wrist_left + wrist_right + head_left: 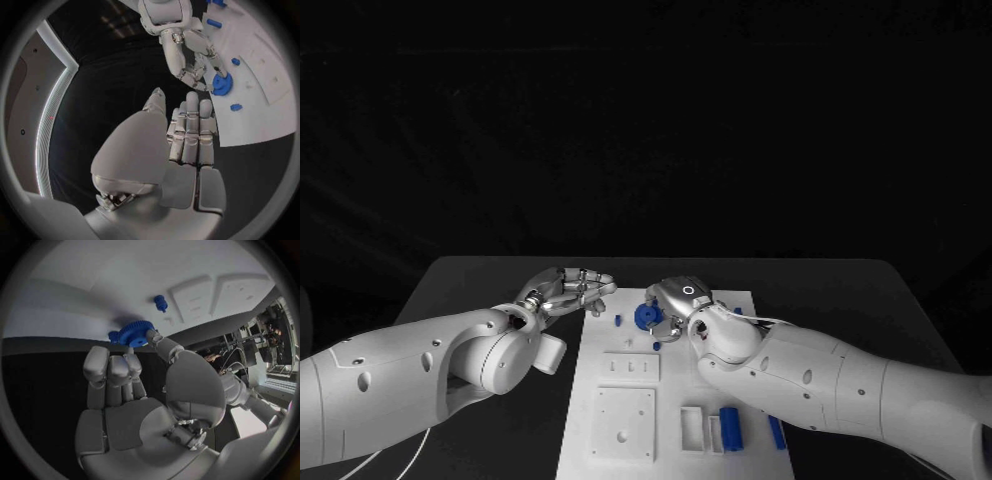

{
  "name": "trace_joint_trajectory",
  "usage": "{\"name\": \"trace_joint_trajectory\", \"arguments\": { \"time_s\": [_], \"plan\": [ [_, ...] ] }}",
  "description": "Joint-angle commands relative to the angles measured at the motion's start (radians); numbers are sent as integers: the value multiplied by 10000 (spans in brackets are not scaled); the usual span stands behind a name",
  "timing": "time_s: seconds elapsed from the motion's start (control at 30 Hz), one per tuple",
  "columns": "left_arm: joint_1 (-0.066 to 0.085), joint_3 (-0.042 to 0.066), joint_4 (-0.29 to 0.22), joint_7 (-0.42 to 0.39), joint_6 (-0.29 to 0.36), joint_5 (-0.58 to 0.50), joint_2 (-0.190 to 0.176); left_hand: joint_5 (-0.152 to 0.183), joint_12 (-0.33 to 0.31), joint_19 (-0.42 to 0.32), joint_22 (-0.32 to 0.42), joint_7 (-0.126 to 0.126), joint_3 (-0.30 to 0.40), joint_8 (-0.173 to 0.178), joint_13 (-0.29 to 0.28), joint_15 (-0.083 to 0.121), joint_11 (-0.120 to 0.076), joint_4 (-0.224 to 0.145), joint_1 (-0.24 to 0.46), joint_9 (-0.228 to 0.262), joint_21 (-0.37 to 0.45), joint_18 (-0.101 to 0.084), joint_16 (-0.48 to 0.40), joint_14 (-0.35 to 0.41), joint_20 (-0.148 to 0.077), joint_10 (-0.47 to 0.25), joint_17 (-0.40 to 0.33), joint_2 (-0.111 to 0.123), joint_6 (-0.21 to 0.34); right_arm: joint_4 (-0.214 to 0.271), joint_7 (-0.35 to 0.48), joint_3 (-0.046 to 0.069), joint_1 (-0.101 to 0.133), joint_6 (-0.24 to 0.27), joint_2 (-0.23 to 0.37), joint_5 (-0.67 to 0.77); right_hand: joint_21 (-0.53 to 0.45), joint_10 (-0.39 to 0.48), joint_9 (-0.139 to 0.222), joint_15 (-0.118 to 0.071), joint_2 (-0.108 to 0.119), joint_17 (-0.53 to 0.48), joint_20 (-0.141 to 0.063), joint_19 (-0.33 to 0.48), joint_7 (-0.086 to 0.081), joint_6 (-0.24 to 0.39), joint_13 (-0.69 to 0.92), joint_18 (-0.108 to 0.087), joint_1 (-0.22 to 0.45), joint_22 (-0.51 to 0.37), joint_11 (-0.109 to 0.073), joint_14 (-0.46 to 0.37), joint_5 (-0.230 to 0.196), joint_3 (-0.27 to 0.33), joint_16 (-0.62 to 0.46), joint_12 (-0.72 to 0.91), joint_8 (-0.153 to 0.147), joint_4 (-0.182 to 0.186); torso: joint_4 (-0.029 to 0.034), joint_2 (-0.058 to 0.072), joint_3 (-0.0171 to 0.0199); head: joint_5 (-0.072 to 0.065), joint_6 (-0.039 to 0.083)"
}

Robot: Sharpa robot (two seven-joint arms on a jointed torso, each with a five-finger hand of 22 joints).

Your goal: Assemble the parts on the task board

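Blue gear (646, 316) sits near the far end of the white task board (625, 425); the right hand (687, 305) pinches it, fingertips (152, 334) on its toothed rim; the left hand (568, 289) hovers just off the board's left edge, fingers curled inward, grasping nothing; a small blue peg (617, 321) stands beside the gear.

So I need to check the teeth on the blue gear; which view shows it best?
The right wrist view: the blue gear sits close, teeth visible, at the right robot hand fingertips. The left wrist view shows it smaller; the head view tiny, partly hidden.
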State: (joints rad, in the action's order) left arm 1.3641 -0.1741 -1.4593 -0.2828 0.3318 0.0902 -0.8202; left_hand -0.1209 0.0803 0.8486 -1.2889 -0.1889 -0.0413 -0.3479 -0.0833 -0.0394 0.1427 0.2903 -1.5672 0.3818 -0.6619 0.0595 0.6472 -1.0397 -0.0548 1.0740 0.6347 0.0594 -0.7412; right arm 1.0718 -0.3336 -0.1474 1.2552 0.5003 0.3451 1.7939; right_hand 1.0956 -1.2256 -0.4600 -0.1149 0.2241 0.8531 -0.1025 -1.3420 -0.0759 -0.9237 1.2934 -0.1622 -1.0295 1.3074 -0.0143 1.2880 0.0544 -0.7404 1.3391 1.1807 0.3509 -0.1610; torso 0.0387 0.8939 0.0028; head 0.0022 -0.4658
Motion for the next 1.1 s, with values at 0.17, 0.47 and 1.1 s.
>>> {"name": "trace_joint_trajectory", "arguments": {
  "time_s": [0.17, 0.47, 1.1],
  "plan": [
    [11, 10, 13, -44, -94, 0, 60, 36, -49, 2, 14, -13, -44, -27, 16, -14, 44, 12, -38, -17, -41, 353, 56, 37, -41, -14, -10, -44, 69, -136, -57, -11, -15, 66, -112, 41, 1, 134, 10, -44, 106, 12, -17, 71, -234, -740, -72, -996, 12, 122, 23, 0, 43, -84, -62, -135, -66, 18, 17, 0, 20, 14, 4],
    [12, 10, 11, -34, -105, 0, 83, 39, -49, 1, 17, -13, -47, -28, 16, -14, 43, 11, -30, -18, -42, 353, 57, 39, -40, -13, -12, -42, 69, -457, -56, -11, -33, -287, -252, -186, -53, 366, 44, 4, 187, 28, -12, 110, -294, -560, -244, -996, 9, 96, 78, 3, 2, -133, -152, -395, -191, 43, -15, 2, 29, 53, 3],
    [12, 10, 36, -13, -106, 0, 73, 41, -50, -1, 21, -13, -49, -30, 16, -14, 44, 9, -22, -20, -45, 355, 58, 41, -39, -15, -16, -43, 70, -476, 103, -11, -73, -264, -290, -574, -134, 615, 277, 262, 378, 142, -48, 117, -590, 381, -402, -996, -31, 59, 356, 38, -26, -104, -298, -604, -735, 145, -8, 0, 28, 60, -8]
  ]
}}
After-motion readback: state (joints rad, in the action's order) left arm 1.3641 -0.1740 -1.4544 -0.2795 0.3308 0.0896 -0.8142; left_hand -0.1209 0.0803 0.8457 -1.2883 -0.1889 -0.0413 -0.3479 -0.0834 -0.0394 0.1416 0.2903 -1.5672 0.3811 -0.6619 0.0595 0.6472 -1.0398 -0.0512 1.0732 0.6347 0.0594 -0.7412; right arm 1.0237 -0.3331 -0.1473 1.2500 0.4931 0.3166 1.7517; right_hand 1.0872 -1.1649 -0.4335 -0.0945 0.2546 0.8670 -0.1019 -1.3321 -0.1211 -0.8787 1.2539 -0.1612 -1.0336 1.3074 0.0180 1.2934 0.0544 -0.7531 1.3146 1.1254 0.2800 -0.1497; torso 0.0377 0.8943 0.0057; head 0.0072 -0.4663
